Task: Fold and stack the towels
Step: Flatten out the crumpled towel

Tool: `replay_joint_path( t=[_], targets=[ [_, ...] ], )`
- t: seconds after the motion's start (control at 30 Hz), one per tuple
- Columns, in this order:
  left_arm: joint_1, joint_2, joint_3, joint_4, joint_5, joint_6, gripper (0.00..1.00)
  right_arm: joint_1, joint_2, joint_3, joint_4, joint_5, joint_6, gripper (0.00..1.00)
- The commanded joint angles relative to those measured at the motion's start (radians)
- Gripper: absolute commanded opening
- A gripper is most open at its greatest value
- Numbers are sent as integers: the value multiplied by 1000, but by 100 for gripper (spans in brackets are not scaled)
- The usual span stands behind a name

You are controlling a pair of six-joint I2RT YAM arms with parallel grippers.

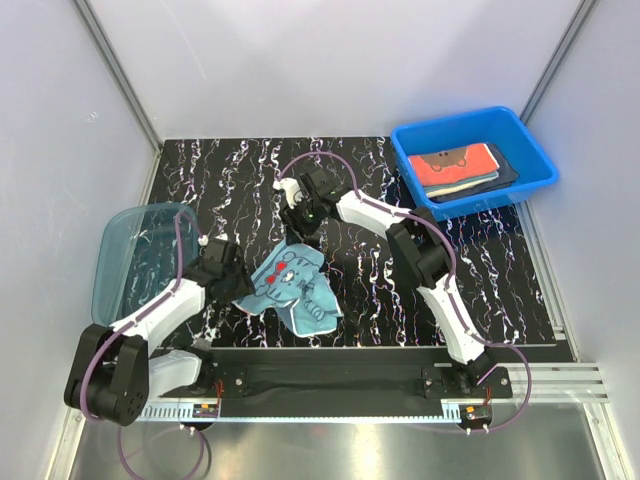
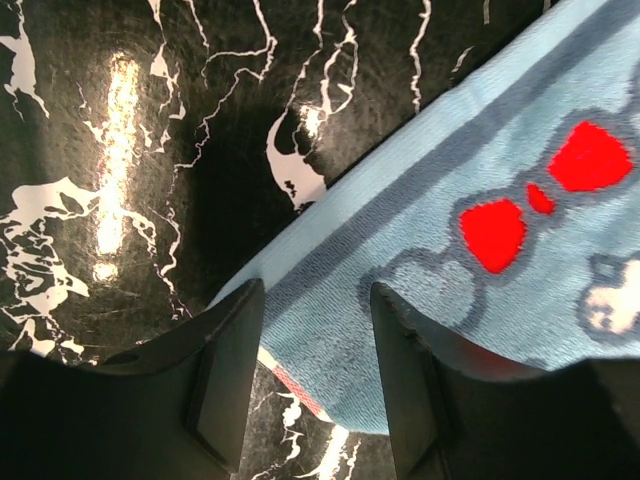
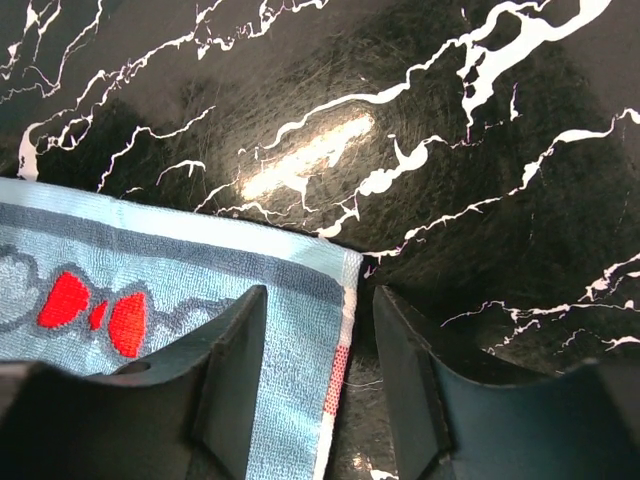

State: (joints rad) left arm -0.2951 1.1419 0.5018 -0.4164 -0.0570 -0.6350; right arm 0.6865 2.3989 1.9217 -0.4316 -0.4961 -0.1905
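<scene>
The black, white-veined table [image 1: 500,290] fills the scene. A clear teal tub [image 1: 130,255] sits at its left edge. A blue bin [image 1: 478,197] stands at the far right corner.

The blue towel [image 1: 298,290] lies in the middle of the table, near the front edge, spread out but skewed and a little rumpled. An animal with a red bow is printed on it. In the bin lies a folded red towel [image 1: 455,165] with a brown bear's face, on top of a folded dark towel [image 1: 507,172].

The left gripper [image 1: 240,285] is low at the blue towel's left corner. In the left wrist view the towel [image 2: 480,160] lies flat on the table with that corner in the gap of the gripper [image 2: 315,300]. The fingers [image 2: 225,370] stand apart and pinch nothing.

The right gripper [image 1: 300,225] is low at the towel's far corner. In the right wrist view the towel [image 3: 200,270] ends in a corner with a red-checked edge, which lies in the gap of the gripper [image 3: 318,300]. Its fingers [image 3: 225,370] also stand apart, with cloth between them but not clamped.
</scene>
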Motion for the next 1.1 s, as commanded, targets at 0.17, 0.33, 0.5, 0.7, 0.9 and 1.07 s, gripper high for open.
replay_joint_path(
  t=[0.17, 0.33, 0.5, 0.7, 0.9, 1.07],
  targets=[
    [7, 24, 14, 80, -10, 6, 52, 19, 58, 33, -59, 51, -20, 52],
    [7, 85, 33, 116, 17, 3, 52, 21, 65, 17, -41, 129, 6, 41],
    [-15, 160, 114, 154, 49, 44, 51, -4, -32, -143, 43, 290, 68, 0],
    [-59, 171, 300, 51, -16, 84, 53, -91, -259, -383, 48, 338, 134, 0],
    [-16, 176, 308, 45, -41, 130, 56, -142, -336, -490, 22, 361, 143, 0],
    [-12, 251, 281, 114, -15, 121, 55, -166, -345, -494, 24, 350, 149, 0]
  ],
)
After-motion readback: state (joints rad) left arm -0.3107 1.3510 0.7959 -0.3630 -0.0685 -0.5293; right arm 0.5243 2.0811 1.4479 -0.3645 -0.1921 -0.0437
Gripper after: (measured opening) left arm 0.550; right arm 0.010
